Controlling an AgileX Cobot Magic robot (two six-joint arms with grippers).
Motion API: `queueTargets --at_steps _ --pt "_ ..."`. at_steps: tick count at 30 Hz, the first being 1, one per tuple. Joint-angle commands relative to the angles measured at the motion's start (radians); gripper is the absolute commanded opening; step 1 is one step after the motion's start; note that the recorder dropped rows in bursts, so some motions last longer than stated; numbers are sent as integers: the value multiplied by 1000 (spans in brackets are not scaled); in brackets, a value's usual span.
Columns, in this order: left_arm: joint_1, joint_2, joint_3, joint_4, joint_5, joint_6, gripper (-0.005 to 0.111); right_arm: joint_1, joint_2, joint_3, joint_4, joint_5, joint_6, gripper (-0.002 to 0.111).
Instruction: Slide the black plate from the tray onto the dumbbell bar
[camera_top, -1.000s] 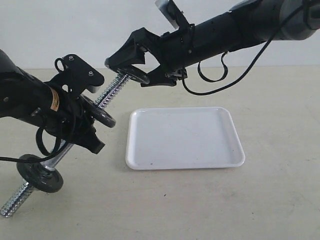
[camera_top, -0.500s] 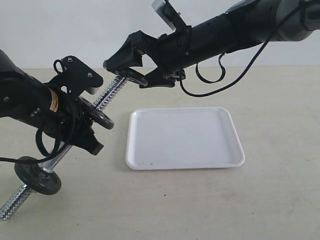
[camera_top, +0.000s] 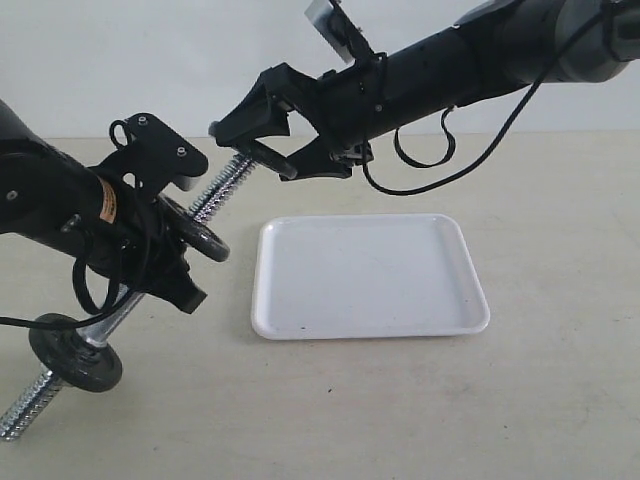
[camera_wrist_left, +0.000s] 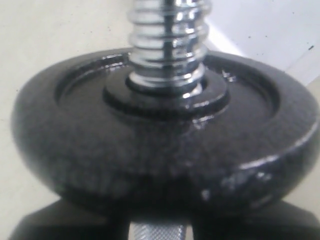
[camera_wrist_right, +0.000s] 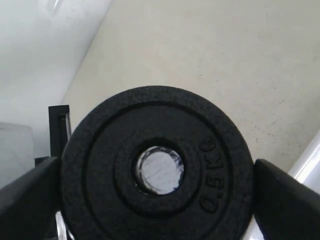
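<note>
My left gripper (camera_top: 150, 275) is shut on the dumbbell bar (camera_top: 222, 190) and holds it tilted, threaded end up toward the right. The bar carries a black disc (camera_top: 203, 238) just above the gripper and another (camera_top: 78, 362) near its low end. In the left wrist view that upper disc (camera_wrist_left: 165, 150) fills the frame, with the threaded bar (camera_wrist_left: 167, 40) beyond it. The black plate (camera_top: 268, 155) sits at the bar's top end between the fingers of my right gripper (camera_top: 255, 148). In the right wrist view the plate (camera_wrist_right: 100, 165) is flanked by both fingers (camera_wrist_right: 30, 200), and the bar's chrome tip (camera_wrist_right: 159, 170) shows in its hole.
The white tray (camera_top: 370, 275) lies on the beige table to the right of the bar, with nothing in it. Black cables hang under the right arm (camera_top: 440, 70). The bar's low threaded end (camera_top: 20, 415) sits close to the table near the left edge.
The right gripper has shifted slightly with the plate, which now looks thinner, more edge-on, over the bar's tip. The left arm has kept the bar almost still.
</note>
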Motion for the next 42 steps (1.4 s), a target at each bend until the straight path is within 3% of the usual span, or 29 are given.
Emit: queueTargets --at_steps 1,27,29,31,33,34,37,38,42 --pt "-5 -40 -42 33 -952 28 4 9 -17 -9 122 169 -12 0" --pt "-5 -40 -42 12 -1021 77 4 9 -17 -11 121 230 -82 3" --pt "-5 -40 -42 12 -1021 77 4 9 -17 -11 121 223 -91 12" --pt "-5 -40 -42 12 -1021 77 4 9 -17 -11 117 212 -94 28" --pt "-5 -40 -42 12 -1021 77 4 9 -17 -11 115 189 -94 50" --pt "-5 -40 -42 10 -1023 74 4 9 -17 -11 105 168 -92 68" --pt "-5 -40 -42 10 -1036 60 4 9 -17 -11 46 98 -90 99" --pt "-5 -40 -42 10 -1036 60 4 9 -17 -11 31 89 -90 104" --pt "-5 -40 -42 10 -1024 76 4 9 -17 -11 22 79 -107 105"
